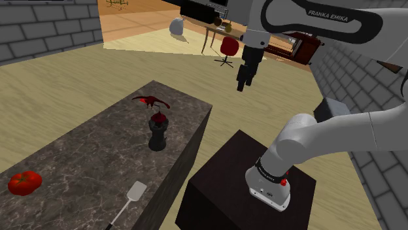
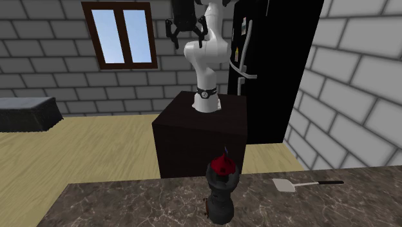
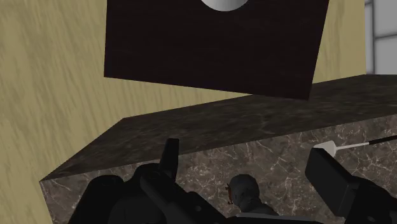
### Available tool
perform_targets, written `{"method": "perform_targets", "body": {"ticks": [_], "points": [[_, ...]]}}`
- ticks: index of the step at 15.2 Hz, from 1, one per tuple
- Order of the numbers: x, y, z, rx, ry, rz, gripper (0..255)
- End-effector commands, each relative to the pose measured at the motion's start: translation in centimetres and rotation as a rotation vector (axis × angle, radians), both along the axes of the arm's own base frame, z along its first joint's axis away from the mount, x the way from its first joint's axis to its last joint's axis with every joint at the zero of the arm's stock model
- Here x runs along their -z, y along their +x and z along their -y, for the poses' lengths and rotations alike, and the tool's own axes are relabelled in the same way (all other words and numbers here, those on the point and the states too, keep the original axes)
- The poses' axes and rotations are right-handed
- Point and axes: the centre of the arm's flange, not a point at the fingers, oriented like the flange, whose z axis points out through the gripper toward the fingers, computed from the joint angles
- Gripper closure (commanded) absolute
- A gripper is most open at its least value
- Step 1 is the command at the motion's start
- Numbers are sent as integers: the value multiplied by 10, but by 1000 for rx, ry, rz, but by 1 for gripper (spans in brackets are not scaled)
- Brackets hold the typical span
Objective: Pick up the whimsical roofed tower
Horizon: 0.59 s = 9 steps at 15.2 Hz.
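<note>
Near the dark marbled counter's [image 1: 78, 157] edge facing the stand [image 1: 222, 176], the tower [image 1: 157, 131] stands upright, charcoal-bodied with a red roof. High up, the gripper [image 1: 245, 82] hangs empty, fingers apart.

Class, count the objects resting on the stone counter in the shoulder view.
4: dark red-topped tower mid-counter; red winged figure just beyond it; red tomato-like object at lower left; white spatula at the bottom edge. Others may lie off-frame.

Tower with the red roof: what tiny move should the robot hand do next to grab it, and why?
Probably lower the gripper toward the tower on the counter. The gripper hangs high, far from it, fingers apart, and in the wrist view the tower shows between them, but the gripper is off to the stand's side and too high to close.
</note>
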Motion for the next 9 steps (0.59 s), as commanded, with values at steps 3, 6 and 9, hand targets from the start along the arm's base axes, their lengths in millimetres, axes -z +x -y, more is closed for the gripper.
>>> {"method": "perform_targets", "body": {"ticks": [3,6,9], "points": [[12,21,-11,-17,-3,5,0],[30,51,-27,-42,-7,13,0],[48,82,-44,-68,-11,21,0]]}}
